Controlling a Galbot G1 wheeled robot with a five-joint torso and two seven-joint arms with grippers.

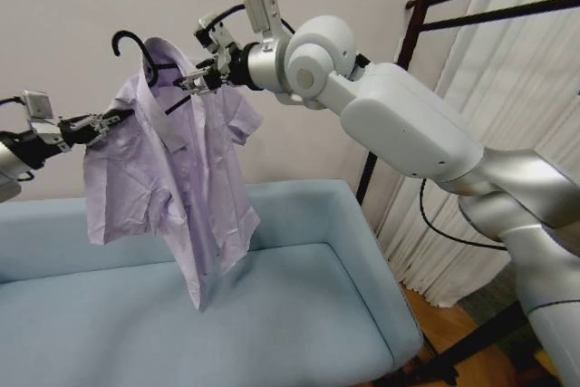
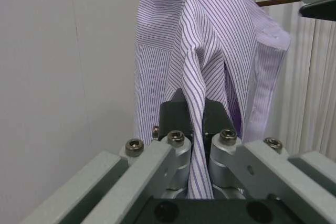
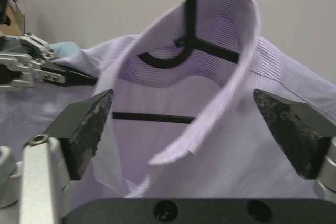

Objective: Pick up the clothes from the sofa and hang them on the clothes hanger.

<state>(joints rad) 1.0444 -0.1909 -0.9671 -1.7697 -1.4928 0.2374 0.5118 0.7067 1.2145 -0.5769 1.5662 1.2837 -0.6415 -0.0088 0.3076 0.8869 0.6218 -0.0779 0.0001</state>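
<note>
A lilac striped shirt [image 1: 181, 178] hangs in the air above the sofa on a black hanger [image 1: 136, 47]. My left gripper [image 1: 113, 118] is shut on the shirt's shoulder fabric; in the left wrist view the cloth [image 2: 210, 35] runs down between the closed fingers of that gripper [image 2: 197, 114]. My right gripper [image 1: 195, 79] is at the other shoulder, close to the collar. In the right wrist view it [image 3: 186, 129] stands open, its pads wide apart on either side of the collar [image 3: 220, 145] and the hanger hook [image 3: 189, 19]. The left gripper [image 3: 52, 74] shows beyond.
The light blue sofa [image 1: 299, 314] lies below the shirt. A dark wooden clothes rack [image 1: 412, 33] stands at the right behind my right arm, in front of a white curtain [image 1: 507, 79]. A plain wall is behind.
</note>
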